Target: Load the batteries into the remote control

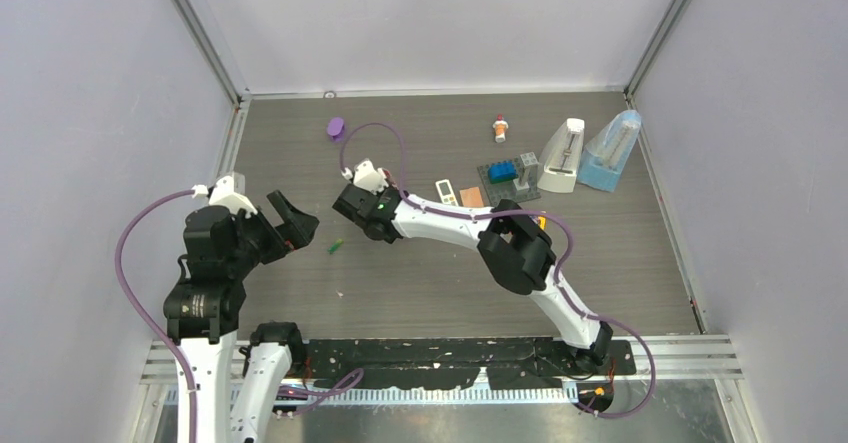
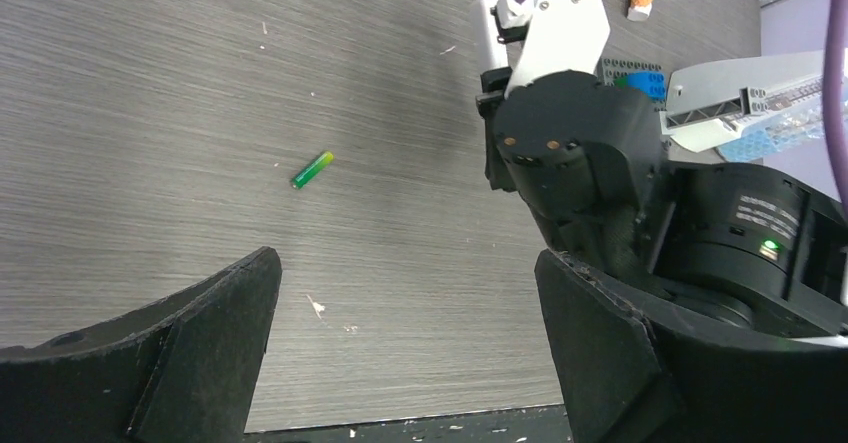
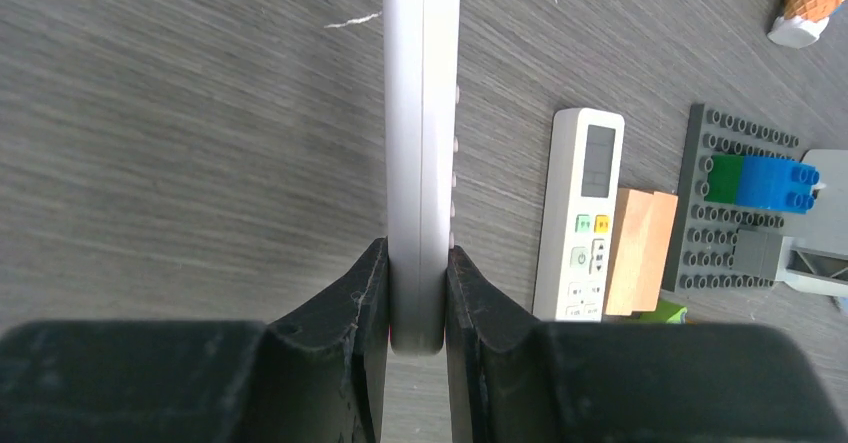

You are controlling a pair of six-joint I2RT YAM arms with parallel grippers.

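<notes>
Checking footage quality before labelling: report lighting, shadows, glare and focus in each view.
Top external: even, diffuse light, faint shadows, no glare; the green battery looks tiny. Left wrist: the table grain and the battery are sharp; the left tool has dark fingers lacking detail. Right wrist: the held remote is crisp; the right tool at the bottom is nearly black.

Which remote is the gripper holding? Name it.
The plain grey remote, clamped edge-on in the right gripper. The other remote, with a screen and coloured buttons, lies flat on the table beside a wooden block.
</notes>
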